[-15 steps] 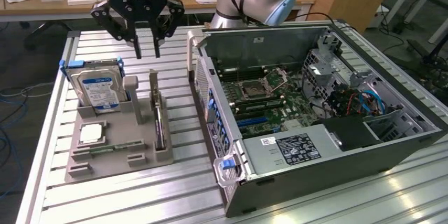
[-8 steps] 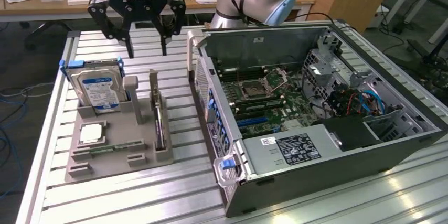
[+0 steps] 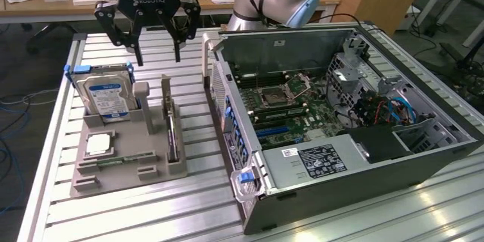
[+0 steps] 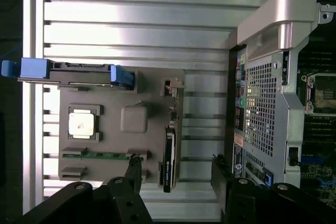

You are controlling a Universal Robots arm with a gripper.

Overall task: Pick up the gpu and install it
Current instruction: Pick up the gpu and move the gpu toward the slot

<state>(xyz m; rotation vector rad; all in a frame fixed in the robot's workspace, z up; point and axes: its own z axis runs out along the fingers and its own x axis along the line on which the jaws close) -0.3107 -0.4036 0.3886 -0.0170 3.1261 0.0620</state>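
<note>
The gpu [image 3: 172,131] is a thin dark card standing on edge in a slot of the grey holder [image 3: 128,140] on the table. Seen edge-on in the wrist view, the gpu [image 4: 169,156] is a slim dark strip on the grey holder [image 4: 107,95]. My gripper [image 3: 155,55] hangs above the holder, well above the card, open with nothing between its fingers. In the wrist view my gripper [image 4: 177,174] has one finger on each side of the card's near end, high over it.
A silver hard drive [image 3: 106,97] with blue rails stands at the holder's back, with a square chip [image 3: 98,144] and a green memory stick [image 3: 113,162] in front. The open computer case [image 3: 340,157], motherboard [image 3: 287,106] exposed, lies at the exterior view's right on the slatted aluminium table [image 3: 189,196].
</note>
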